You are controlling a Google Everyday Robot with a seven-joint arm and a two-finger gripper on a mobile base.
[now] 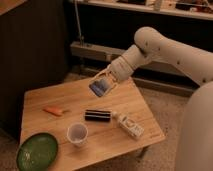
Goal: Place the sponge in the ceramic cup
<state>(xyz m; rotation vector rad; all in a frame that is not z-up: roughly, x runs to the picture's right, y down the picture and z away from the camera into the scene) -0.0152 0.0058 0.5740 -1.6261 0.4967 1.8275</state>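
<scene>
the pincer (105, 82), closed on the blue sponge (99, 89) above the worktop (140, 109), should centre it over the ceramic cup (77, 133) before releasing

We see a wooden bench (135, 102) on speckled floor (170, 112), dark wall panel (35, 45) left, dim metal shelving (95, 50) behind. The pincer (106, 82) is above the bench, gripping the sponge (100, 87).

The claw (103, 83) grips the blue sponge (99, 88) in the air above the wooden surface (137, 105), beyond the black cylinder (97, 116). The ceramic cup (77, 133) stands upright near the green bowl (37, 151); an orange carrot-like object (54, 110) and a white bottle (129, 125) lie apart.
</scene>
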